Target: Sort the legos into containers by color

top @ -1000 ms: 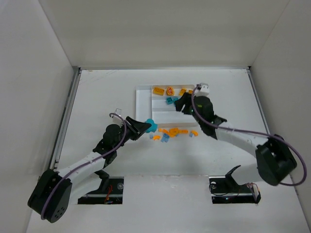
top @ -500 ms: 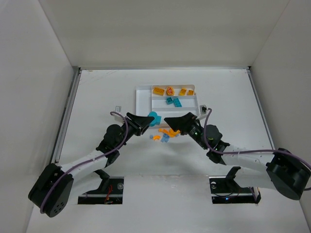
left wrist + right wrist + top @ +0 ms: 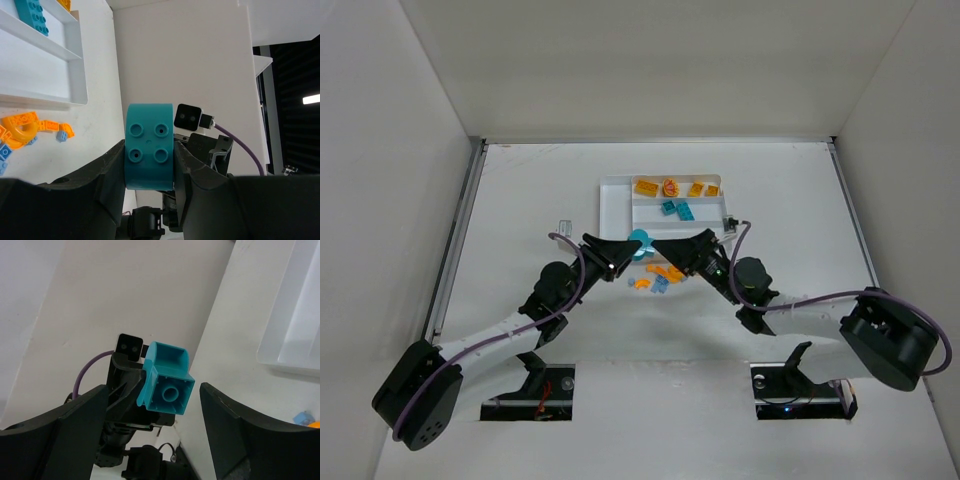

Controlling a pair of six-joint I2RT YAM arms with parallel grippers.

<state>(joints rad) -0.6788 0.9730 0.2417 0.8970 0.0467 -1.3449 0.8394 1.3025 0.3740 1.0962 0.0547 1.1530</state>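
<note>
My left gripper point(image 3: 628, 249) is shut on a teal curved lego point(image 3: 639, 242), held above the table just in front of the white tray point(image 3: 615, 205). In the left wrist view the teal lego point(image 3: 149, 150) sits tight between both fingers, studs facing the camera. My right gripper point(image 3: 672, 250) is open and empty, facing the left one; in its view point(image 3: 155, 390) the teal lego point(image 3: 167, 382) hangs between and beyond its spread fingers. Yellow-orange legos point(image 3: 671, 186) lie in the tray's far section, with teal and light blue ones point(image 3: 677, 209) in the section in front of it.
Several loose orange and light blue legos point(image 3: 660, 276) lie on the table under and between the two grippers, also in the left wrist view point(image 3: 25, 132). The tray's near sections point(image 3: 75, 60) and left side section hold nothing visible. White walls enclose the table.
My right arm has pulled back from over the tray and risen and turned to face the left gripper. My left gripper has carried the teal lego slightly right and toward the tray.
</note>
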